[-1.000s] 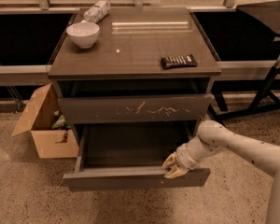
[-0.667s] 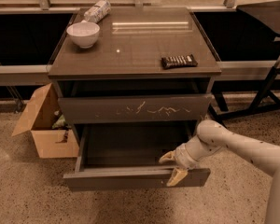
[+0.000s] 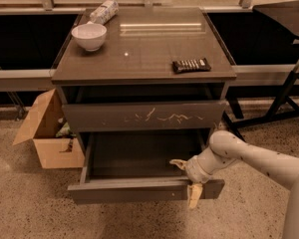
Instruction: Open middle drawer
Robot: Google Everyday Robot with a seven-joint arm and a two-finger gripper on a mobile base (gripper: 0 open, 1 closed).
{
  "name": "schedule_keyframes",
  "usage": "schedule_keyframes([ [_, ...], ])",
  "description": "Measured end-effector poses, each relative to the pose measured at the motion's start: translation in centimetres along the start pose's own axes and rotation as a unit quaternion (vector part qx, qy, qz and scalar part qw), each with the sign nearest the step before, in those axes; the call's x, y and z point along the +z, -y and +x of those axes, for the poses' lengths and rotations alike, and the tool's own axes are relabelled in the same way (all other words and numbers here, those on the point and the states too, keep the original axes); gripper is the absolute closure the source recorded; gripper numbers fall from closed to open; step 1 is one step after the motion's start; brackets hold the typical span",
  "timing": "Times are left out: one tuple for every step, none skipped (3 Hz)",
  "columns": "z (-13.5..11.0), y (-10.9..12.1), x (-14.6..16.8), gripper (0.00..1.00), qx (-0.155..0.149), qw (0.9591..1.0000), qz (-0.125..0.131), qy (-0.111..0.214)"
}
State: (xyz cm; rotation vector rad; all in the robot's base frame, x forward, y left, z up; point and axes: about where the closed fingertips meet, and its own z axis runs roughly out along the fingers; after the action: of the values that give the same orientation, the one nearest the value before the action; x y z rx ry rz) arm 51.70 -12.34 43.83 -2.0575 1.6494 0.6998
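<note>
The middle drawer [image 3: 124, 191], with a plain dark grey-brown front, stands pulled out of the cabinet and shows its dark inside. Above it is the taller drawer front with white scratch marks [image 3: 104, 116], which is closed. My gripper [image 3: 187, 179] is at the right end of the pulled-out drawer's front. One finger reaches inside the drawer over the top edge, and the other finger [image 3: 194, 196] hangs in front of the panel. The fingers are spread apart, astride the front edge.
On the cabinet top [image 3: 144, 46] stand a white bowl [image 3: 88, 36], a lying bottle [image 3: 103, 11] and a dark snack bar [image 3: 190, 64]. An open cardboard box [image 3: 47, 136] sits on the floor at the left. Black stand legs [image 3: 284, 101] are at the right.
The gripper's fingers have spread apart across the drawer's front edge. The drawer stays pulled out about as far as before.
</note>
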Motion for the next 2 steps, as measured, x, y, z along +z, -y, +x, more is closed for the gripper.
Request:
schedule_keyframes([
  [-0.3, -1.3, 1.2, 0.16, -0.003, 0.9999, -0.017, 0.003],
  [-0.6, -2.5, 2.1, 0.41, -0.005, 0.9995, -0.032, 0.005],
])
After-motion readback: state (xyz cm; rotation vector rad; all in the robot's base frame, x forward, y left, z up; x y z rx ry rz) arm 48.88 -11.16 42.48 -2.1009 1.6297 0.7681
